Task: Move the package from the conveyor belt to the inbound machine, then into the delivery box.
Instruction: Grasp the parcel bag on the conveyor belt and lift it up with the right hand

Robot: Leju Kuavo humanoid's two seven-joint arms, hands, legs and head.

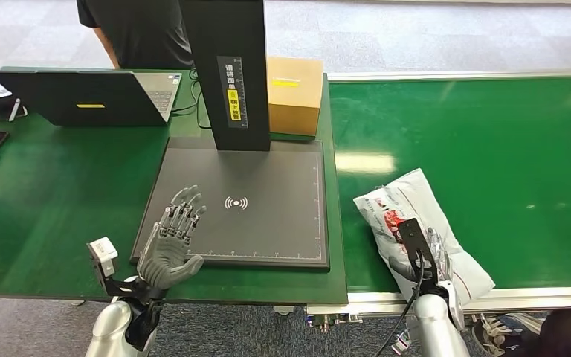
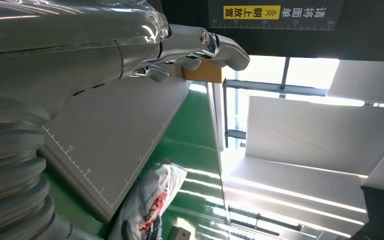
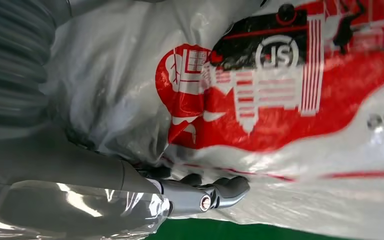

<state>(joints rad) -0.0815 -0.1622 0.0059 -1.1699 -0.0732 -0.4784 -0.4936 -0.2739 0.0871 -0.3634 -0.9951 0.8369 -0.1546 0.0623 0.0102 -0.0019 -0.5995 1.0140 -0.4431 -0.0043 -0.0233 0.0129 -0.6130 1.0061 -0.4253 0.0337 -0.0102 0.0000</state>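
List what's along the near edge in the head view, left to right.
Left hand → scanner pad → package on the belt, with the right hand on it.

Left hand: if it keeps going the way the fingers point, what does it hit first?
Probably the scanner's black post. The left hand hovers open over the scan pad, fingers aimed up and across it toward the post. Its height above the pad is unclear, so it might brush the pad first.
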